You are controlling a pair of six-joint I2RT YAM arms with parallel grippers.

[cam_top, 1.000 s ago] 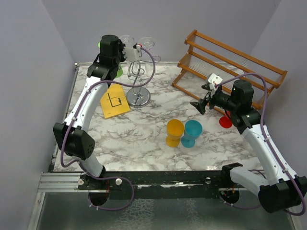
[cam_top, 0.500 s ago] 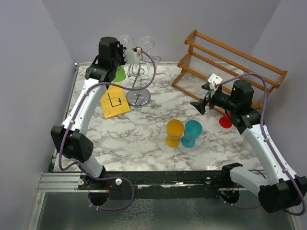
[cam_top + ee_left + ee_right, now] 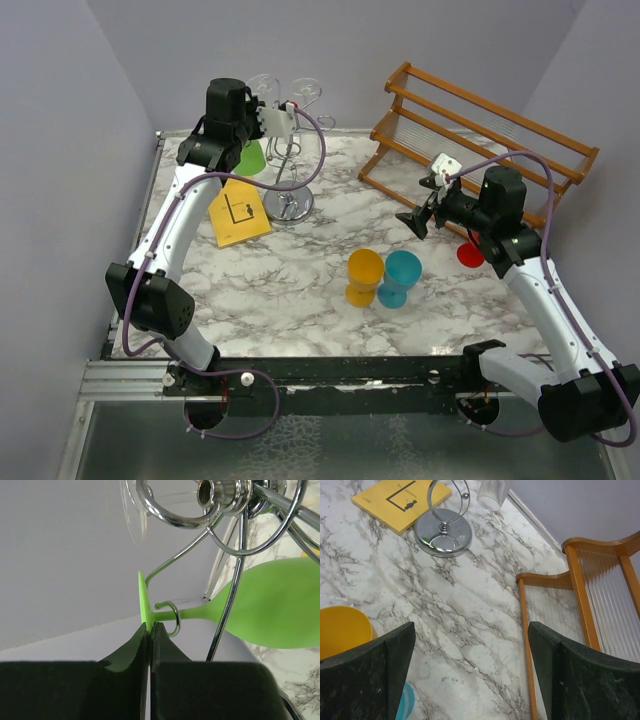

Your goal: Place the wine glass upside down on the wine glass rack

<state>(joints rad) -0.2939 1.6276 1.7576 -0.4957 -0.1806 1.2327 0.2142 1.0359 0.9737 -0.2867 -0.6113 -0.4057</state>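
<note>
My left gripper [image 3: 150, 627] is shut on the thin round foot [image 3: 143, 597] of a green wine glass [image 3: 272, 605]. The glass stem passes through a curled arm [image 3: 172, 619] of the chrome wine glass rack [image 3: 235, 525], with the bowl hanging beyond it. In the top view the left gripper [image 3: 236, 138] is at the rack's top [image 3: 290, 150], with the green bowl [image 3: 248, 157] just below the wrist. My right gripper [image 3: 415, 218] is open and empty above the marble, right of the rack's disc base [image 3: 443, 532].
Two clear glasses [image 3: 263, 85] hang on the rack's far side. A yellow book [image 3: 238, 212] lies left of the base. A yellow cup [image 3: 364, 275] and a blue cup [image 3: 402, 272] stand mid-table. A wooden slatted rack [image 3: 480, 140] is back right, a red glass [image 3: 470, 254] under my right arm.
My left wrist has shifted slightly down at the rack top, so more of the green bowl shows below it. The right arm has barely moved.
</note>
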